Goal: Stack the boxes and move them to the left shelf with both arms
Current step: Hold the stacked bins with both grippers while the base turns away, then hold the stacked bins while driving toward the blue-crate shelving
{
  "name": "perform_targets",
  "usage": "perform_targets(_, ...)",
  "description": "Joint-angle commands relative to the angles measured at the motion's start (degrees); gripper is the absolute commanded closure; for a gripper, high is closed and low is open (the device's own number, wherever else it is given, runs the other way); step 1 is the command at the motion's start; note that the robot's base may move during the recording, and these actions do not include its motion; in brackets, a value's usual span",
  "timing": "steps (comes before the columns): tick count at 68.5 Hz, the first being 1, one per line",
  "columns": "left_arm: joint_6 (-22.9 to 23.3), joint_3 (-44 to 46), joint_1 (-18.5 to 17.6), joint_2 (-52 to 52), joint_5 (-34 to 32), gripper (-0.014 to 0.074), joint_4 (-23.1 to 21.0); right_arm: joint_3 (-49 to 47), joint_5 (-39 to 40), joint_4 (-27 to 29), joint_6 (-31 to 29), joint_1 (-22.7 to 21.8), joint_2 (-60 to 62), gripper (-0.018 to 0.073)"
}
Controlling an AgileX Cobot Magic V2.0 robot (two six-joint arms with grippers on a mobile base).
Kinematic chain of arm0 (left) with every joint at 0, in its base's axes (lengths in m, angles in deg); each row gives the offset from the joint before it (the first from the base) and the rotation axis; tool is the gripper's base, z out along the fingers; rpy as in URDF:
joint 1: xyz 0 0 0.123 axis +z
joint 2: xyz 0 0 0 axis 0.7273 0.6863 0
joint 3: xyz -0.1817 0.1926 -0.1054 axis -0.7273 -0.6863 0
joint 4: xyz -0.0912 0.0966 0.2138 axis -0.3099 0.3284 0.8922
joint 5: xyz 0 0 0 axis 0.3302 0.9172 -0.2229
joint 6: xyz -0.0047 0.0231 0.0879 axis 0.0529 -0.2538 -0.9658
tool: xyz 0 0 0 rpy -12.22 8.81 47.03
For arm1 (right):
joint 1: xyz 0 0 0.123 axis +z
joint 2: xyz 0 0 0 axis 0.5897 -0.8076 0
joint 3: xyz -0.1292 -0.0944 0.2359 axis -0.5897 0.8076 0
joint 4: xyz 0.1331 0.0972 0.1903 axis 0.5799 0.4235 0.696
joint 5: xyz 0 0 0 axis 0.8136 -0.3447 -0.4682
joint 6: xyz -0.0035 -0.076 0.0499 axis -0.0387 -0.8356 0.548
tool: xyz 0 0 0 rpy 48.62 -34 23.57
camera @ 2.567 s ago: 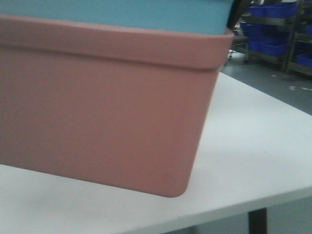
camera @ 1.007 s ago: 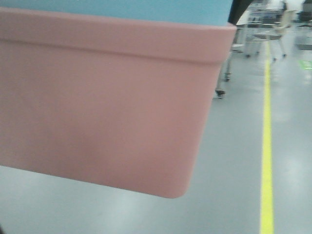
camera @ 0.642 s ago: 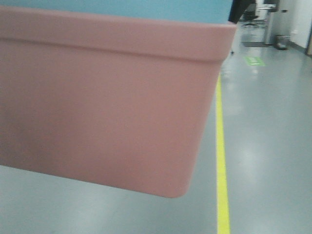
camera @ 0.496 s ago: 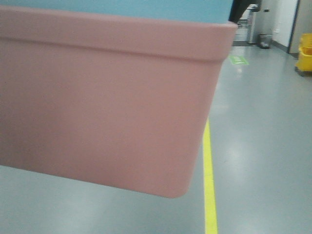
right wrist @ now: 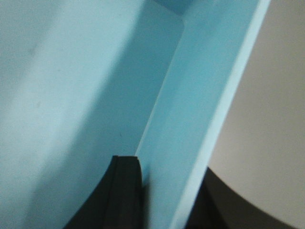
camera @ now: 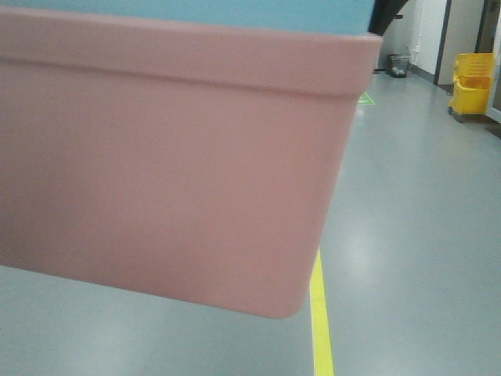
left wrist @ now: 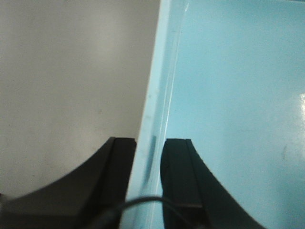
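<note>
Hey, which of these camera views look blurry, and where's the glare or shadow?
Front view: the salmon pink plastic tub is too close and looks soft, and the grey floor shows a sheen. Left wrist view: the light blue plastic tub has a small glare spot at the right edge. Right wrist view: a broad shadow crosses that tub's inside.

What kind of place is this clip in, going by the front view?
Probably a factory or warehouse hall: a glossy grey floor with a painted yellow line, a yellow mop-bucket cart and a small waste bin by the far wall.

Left hand (left wrist: 149, 149) pinches wall of light blue box (left wrist: 238, 95)
</note>
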Motion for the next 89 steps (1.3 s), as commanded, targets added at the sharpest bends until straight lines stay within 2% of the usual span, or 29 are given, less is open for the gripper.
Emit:
perform_targets(1, -1.58, 2.54, -3.13, -1.69, -16.02, 0.0608, -5.42, -2.83, 17.38, -1.34, 1.13, 1.35, 1.73, 0.0503)
perform_targets(89, -1.58, 2.54, -3.13, -1.69, -16.02, 0.0608, -5.53, -2.83, 17.36, -1.39, 1.13, 1.35, 1.73, 0.0503)
